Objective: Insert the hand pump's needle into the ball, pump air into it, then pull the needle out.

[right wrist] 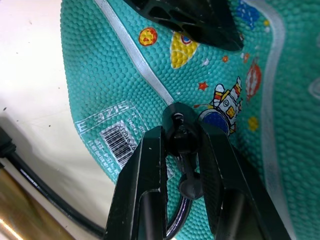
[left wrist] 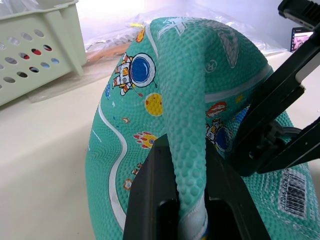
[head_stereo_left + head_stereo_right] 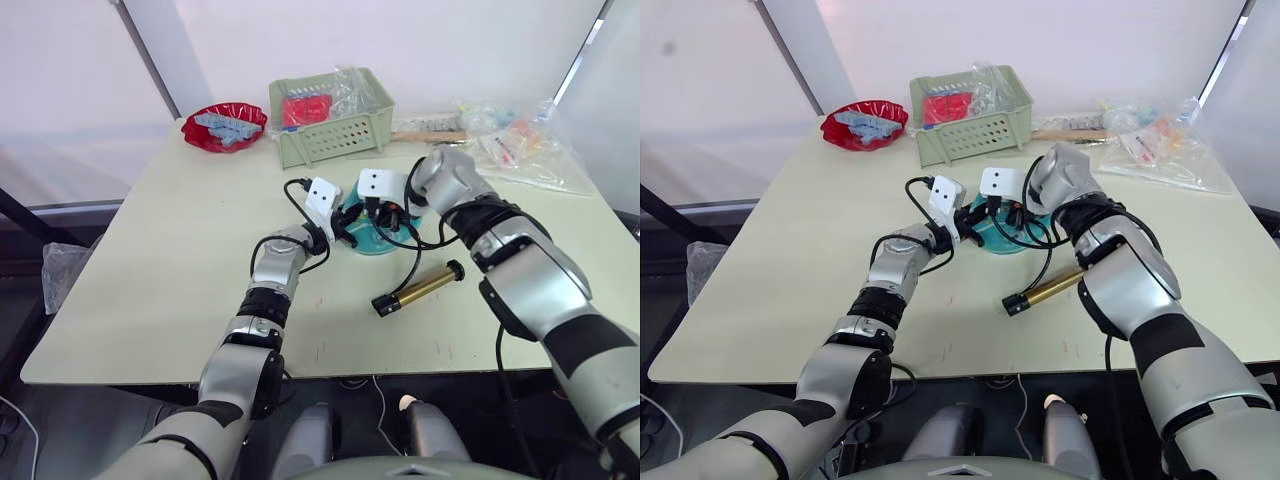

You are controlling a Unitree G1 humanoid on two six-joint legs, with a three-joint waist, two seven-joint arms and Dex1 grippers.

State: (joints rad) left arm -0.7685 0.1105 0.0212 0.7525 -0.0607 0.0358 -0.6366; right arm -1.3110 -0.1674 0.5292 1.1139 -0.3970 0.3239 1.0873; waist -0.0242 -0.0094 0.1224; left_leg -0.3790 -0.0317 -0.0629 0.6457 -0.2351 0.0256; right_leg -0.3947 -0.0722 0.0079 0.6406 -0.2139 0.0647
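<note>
Roughly, step: needle going into the ball, pumping not yet begun, as I judged it.
Ball: teal ball (image 3: 375,238), limp and part-flat, sat mid-table, nearer the far edge, just in front of the green basket (image 3: 330,122).
Left gripper: left gripper (image 2: 192,212) was pinched nearly shut on a raised fold of the ball's skin, holding it steady.
Right gripper: right gripper (image 1: 181,150) was closed on the black fitting (image 1: 178,134) at the hose end, fitting pressed against the ball beside the barcode label (image 1: 112,135).
Needle: pin itself couldn't be seen; hidden under the fitting.
Pump: brass hand pump (image 3: 418,288) lay on the table toward the near edge, right of the ball, hose (image 3: 412,262) trailing to the fitting.
Doing it well: push straight along the pin, no sideways lean, w/ left grip firm so the soft skin didn't cave.
Risk: bent pin if the ball rolled.
</note>
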